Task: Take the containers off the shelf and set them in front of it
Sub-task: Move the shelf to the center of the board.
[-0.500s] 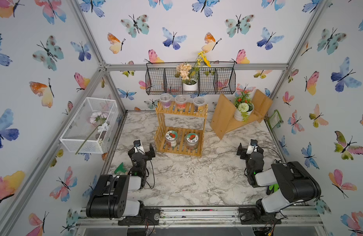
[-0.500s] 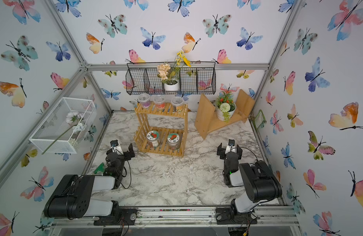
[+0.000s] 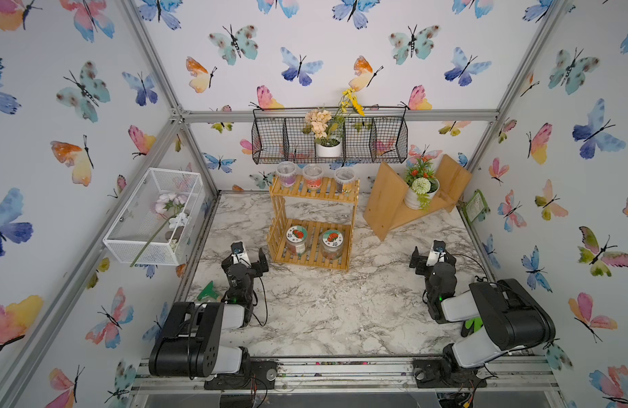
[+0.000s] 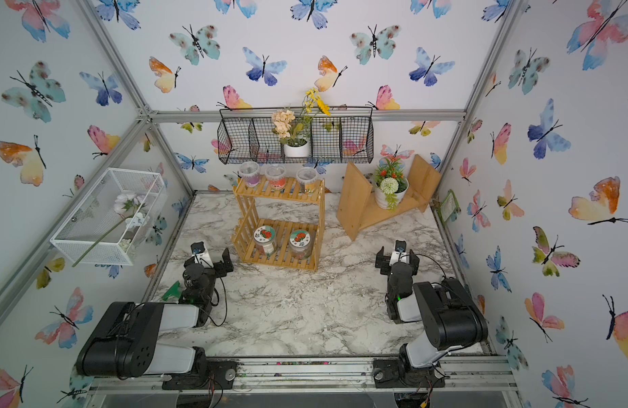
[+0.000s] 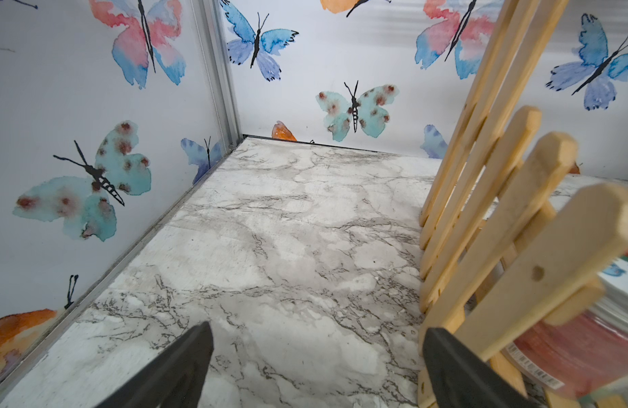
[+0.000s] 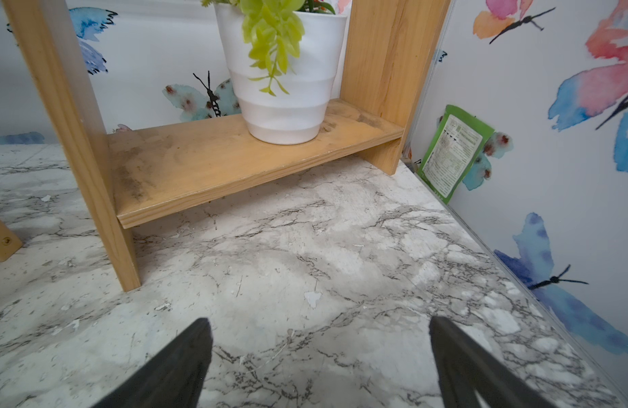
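Note:
The shelf (image 3: 279,216) (image 4: 244,208) of yellow wooden slats stands at the back middle of the marble table. On its top tier are three containers, clear cups (image 3: 286,175) (image 3: 312,177) (image 3: 344,179) without lids. Two containers with red-fruit lids (image 3: 297,240) (image 3: 332,243) sit on the lower tier. My left gripper (image 3: 249,263) (image 5: 317,328) is open and empty, low over the table beside the shelf's left side, one finger close to a slat (image 5: 499,212); a jar (image 5: 588,339) shows behind the slats. My right gripper (image 3: 430,259) (image 6: 319,319) is open and empty, well right of the shelf.
An angled wooden board stand (image 3: 386,197) (image 6: 234,159) with a white flower pot (image 6: 284,88) stands ahead of the right gripper. A green packet (image 6: 450,155) leans on the right wall. A black wire basket (image 3: 330,141) hangs above the shelf, a white mesh box (image 3: 153,215) on the left wall.

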### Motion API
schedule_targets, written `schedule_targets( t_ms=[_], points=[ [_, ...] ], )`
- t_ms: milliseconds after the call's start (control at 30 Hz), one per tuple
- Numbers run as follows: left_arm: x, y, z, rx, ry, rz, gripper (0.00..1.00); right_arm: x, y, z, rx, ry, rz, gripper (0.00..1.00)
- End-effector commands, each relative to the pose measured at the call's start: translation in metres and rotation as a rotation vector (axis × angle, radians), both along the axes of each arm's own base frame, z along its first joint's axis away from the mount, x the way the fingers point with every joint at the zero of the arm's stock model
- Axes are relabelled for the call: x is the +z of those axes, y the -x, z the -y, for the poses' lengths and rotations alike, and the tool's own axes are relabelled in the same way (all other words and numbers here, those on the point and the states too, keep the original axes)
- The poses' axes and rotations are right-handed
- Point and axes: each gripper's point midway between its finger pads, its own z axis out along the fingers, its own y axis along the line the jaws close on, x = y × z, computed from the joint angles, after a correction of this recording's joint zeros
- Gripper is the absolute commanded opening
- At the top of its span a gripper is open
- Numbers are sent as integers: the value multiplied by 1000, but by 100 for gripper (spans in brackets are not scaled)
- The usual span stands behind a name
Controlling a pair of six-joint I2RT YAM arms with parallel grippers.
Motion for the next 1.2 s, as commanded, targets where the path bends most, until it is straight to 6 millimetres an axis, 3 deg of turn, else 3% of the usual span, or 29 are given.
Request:
schedule_targets(
  t_ms=[0, 400, 533, 800, 900, 1167],
  points=[
    [1, 0, 2, -21, -2, 9, 99, 3, -4, -1, 9, -10, 10, 98],
    [6, -3, 1, -14, -1, 17, 99, 9, -3, -7, 53, 1, 23, 98],
    [9, -23, 9, -61, -25, -113, 99, 21, -13, -25, 151, 38, -23, 98],
    [36, -26, 34, -206, -10, -158, 99, 54, -34, -32, 148, -50, -167, 98],
    [50, -25, 43, -263, -20, -172, 99, 64, -35, -49, 208, -132, -215, 98],
    [76, -18, 67, -412, -13, -193, 100, 92, -7, -138, 435, -180, -331, 98]
  ],
)
